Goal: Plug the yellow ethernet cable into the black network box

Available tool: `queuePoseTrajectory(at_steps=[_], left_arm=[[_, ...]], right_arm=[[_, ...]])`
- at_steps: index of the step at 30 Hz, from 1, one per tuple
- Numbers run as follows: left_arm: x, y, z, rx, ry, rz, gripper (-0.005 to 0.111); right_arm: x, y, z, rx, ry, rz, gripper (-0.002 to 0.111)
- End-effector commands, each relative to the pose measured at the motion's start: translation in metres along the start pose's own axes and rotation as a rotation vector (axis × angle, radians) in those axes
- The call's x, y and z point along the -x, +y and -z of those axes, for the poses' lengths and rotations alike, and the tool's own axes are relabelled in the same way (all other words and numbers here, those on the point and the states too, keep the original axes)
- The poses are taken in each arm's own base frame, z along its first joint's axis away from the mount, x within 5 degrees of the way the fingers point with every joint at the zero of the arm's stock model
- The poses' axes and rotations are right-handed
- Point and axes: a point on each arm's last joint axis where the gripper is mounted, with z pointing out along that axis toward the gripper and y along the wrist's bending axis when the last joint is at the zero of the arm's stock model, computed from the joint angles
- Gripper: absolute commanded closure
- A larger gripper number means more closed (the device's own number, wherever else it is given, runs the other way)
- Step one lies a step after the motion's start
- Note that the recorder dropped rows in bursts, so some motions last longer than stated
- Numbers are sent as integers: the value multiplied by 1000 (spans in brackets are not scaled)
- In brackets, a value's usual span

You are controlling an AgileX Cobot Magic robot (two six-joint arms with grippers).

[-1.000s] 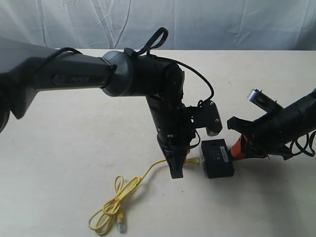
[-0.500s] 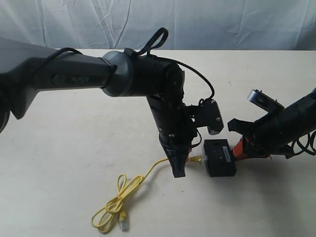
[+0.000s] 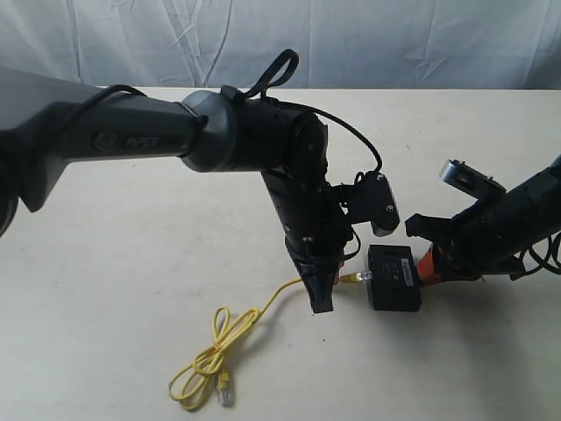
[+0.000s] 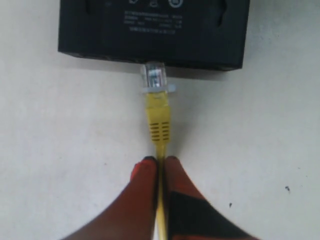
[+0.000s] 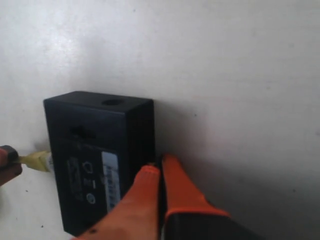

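Tightly, left pincer (image 4: 159,160) grips yellow cable (image 4: 157,117), tip hidden at black box (image 4: 150,30); right pincer (image 5: 159,163) closed.

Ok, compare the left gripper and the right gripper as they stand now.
The left gripper is shut on the yellow ethernet cable just behind its plug; the right gripper is shut on nothing.
The left gripper faces the port side of the black network box without touching it; the right gripper sits against the opposite side.
Shared: both are orange-tipped and closed.

Both end effectors (image 4: 159,161) (image 5: 159,168) pinched closed
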Motion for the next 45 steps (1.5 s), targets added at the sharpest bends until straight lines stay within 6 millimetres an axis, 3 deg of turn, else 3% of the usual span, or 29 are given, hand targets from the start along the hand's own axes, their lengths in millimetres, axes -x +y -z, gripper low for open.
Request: queuePoseTrajectory(at_steps=[1,20,45], left_arm=[[5,-2,1,-7,-33,-25,107],[8,-2,1,-15,-70,-14,107],[2,-11,7,-102,5,-37,107]], right_arm=[[-1,0,-1,-1,4,7,109],[-1,0,-1,3,9,32,109],[-1,0,-1,2,8,32,109]])
